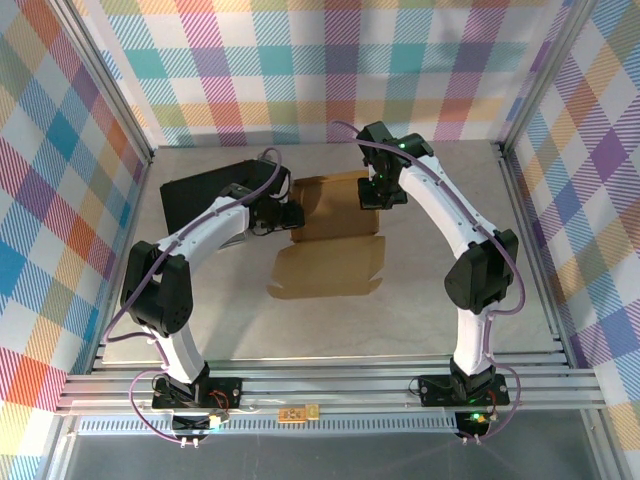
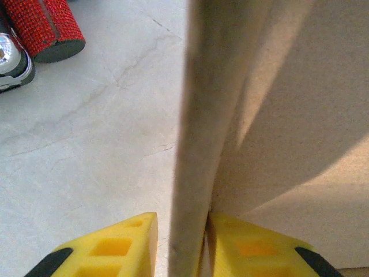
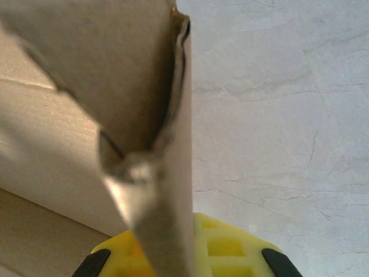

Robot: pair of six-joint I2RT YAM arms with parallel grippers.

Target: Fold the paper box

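Table (image 1: 420, 300): a pale, stone-patterned surface on which everything is carried.
Black case (image 1: 200, 195): lying at the far left of the table, just beside the box's left edge; it is no part of the task.
Paper box (image 1: 330, 250): plain brown cardboard, laid out near the middle of the table between the two arms. The near panel is flat, and side walls are raised at the far end.
Box handling: the sheet is judged to be light and fairly stiff, bending readily only along its scored creases. It is likely to slide on the smooth table unless it is held down, and thin edges could be crushed or kinked by a hard pinch.
Where to hold: walls and flaps are best taken close to a crease, with the panel beside it steadied by the other arm.
Right wall: a doubled, slightly crumpled fold is seen standing upright in the right wrist view.
Right pincer (image 1: 378, 195): pressed together on that fold at the box's far right side.
Left pincer (image 1: 285, 215): placed astride an upright wall at the box's left edge, slightly spread. One finger is touching the card, and a sliver of table is seen beside the other.
Red roll (image 2: 46, 26): lying on the table, well apart from the wall.
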